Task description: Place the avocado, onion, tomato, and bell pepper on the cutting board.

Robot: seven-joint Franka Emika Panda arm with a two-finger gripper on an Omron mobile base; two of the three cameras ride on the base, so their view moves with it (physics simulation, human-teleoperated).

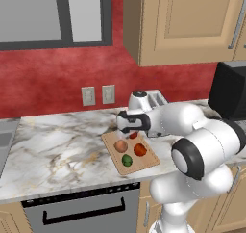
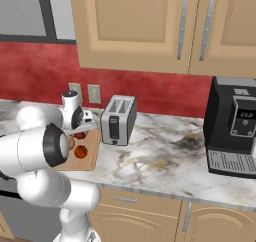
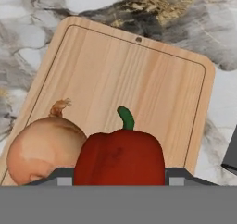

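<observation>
The cutting board (image 1: 145,164) lies on the marble counter to the left of the toaster. On it rest the onion (image 1: 120,146), the tomato (image 1: 140,150) and the avocado (image 1: 127,160). My gripper (image 1: 133,132) hangs over the board's far end, shut on the bell pepper (image 1: 134,135). In the hand view the bell pepper (image 3: 119,157) sits between my fingertips, green stem up, with the onion (image 3: 44,151) close on its left and bare cutting board (image 3: 125,70) beyond. From the right, the bell pepper (image 2: 80,134) hangs above the tomato (image 2: 81,152); my arm partly hides the cutting board (image 2: 91,162).
A toaster (image 2: 118,120) stands just to the right of the board. A black coffee machine (image 2: 235,131) is at the counter's far right. Wall cabinets (image 1: 182,20) hang overhead, and a sink edge (image 1: 6,135) shows at the far left. Open marble counter (image 1: 57,145) lies left of the board.
</observation>
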